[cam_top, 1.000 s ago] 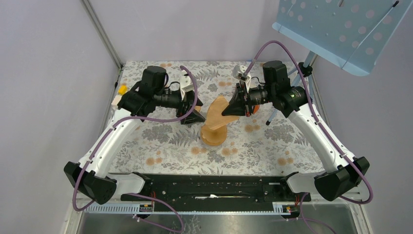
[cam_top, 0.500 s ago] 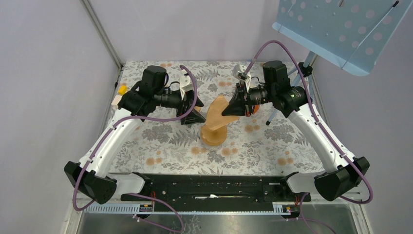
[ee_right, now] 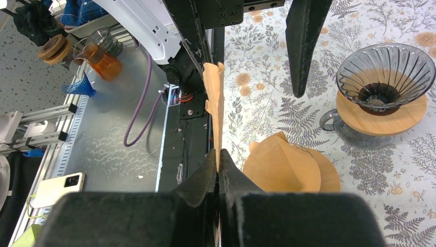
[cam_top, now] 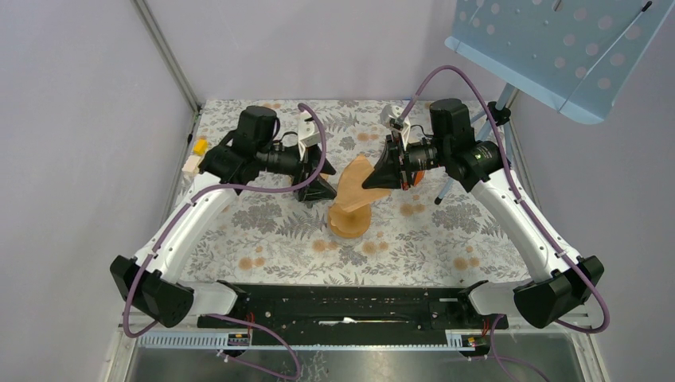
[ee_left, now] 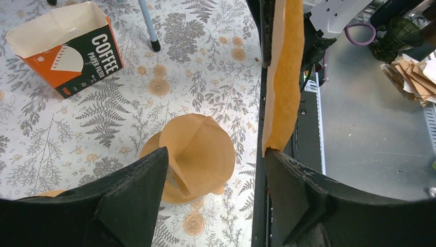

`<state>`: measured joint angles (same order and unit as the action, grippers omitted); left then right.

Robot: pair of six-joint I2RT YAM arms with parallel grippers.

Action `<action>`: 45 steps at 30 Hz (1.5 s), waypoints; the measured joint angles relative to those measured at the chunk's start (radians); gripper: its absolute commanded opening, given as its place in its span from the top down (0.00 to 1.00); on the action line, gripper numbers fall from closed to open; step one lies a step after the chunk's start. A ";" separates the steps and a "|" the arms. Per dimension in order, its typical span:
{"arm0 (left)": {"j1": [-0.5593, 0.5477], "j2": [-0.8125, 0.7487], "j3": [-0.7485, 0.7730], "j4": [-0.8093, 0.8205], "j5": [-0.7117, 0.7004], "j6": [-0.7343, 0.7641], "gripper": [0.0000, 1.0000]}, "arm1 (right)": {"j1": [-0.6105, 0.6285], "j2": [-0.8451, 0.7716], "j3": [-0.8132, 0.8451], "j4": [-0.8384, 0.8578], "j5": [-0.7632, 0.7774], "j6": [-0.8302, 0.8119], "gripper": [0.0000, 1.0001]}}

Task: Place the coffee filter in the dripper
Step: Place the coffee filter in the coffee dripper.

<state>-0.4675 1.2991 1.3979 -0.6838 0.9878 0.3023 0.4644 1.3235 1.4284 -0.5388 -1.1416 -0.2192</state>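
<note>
My right gripper (ee_right: pixel 218 152) is shut on the edge of a brown paper coffee filter (ee_right: pixel 214 103) and holds it upright above the table; the filter also shows in the top view (cam_top: pixel 354 185) and in the left wrist view (ee_left: pixel 283 77). My left gripper (ee_left: pixel 216 154) is open and empty, just left of the held filter, with its right fingertip close to the filter's lower edge. The glass dripper (ee_right: pixel 383 77) sits on a wooden ring beyond the left finger; in the top view it is hidden under the left arm.
A pile of loose brown filters (cam_top: pixel 350 223) lies on the floral cloth below the held one. An orange "COFFEE" filter box (ee_left: pixel 67 49) stands open nearby. A stand's thin pole (cam_top: pixel 446 187) rises at the right, carrying a blue perforated panel (cam_top: pixel 549 48).
The left arm has shifted slightly to the right, its open gripper nearer the held filter. The right arm and the filter have not moved.
</note>
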 measured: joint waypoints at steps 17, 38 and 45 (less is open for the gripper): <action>0.000 0.029 -0.002 0.186 0.083 -0.223 0.40 | 0.000 0.000 -0.026 0.056 -0.003 0.035 0.95; -0.035 0.026 -0.139 0.454 0.173 -0.461 0.81 | 0.000 0.000 -0.048 0.095 -0.005 0.067 0.94; -0.041 0.026 -0.146 0.476 0.198 -0.477 1.00 | 0.000 0.000 -0.048 0.108 -0.005 0.075 0.79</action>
<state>-0.5083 1.3254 1.2518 -0.2073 1.1854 -0.1745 0.4641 1.3231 1.3804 -0.4305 -1.1461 -0.1444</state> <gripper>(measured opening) 0.024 0.098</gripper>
